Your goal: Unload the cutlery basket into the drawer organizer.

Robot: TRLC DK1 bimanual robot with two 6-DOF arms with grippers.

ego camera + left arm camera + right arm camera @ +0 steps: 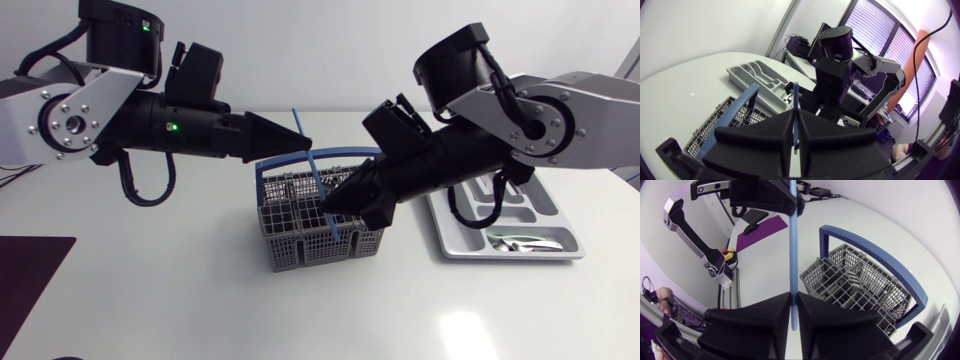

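Note:
A thin blue utensil (312, 170) stands tilted above the grey cutlery basket (300, 250), which has a blue arched handle (275, 163). My left gripper (305, 143) is shut on the utensil's upper part. My right gripper (328, 208) is shut on its lower end, just over the basket. In the left wrist view the blue utensil (795, 100) sticks out between the shut fingers, with the basket (715, 130) beneath. In the right wrist view the utensil (793, 255) runs from my right gripper (794, 297) up to the left gripper (794, 207). The grey drawer organizer (455, 235) lies at the right.
Shiny metal cutlery (520, 243) lies in the organizer's front compartment. A dark purple mat (30, 270) lies at the table's front left. My right arm (832, 75) reaches over the back of the organizer to the basket.

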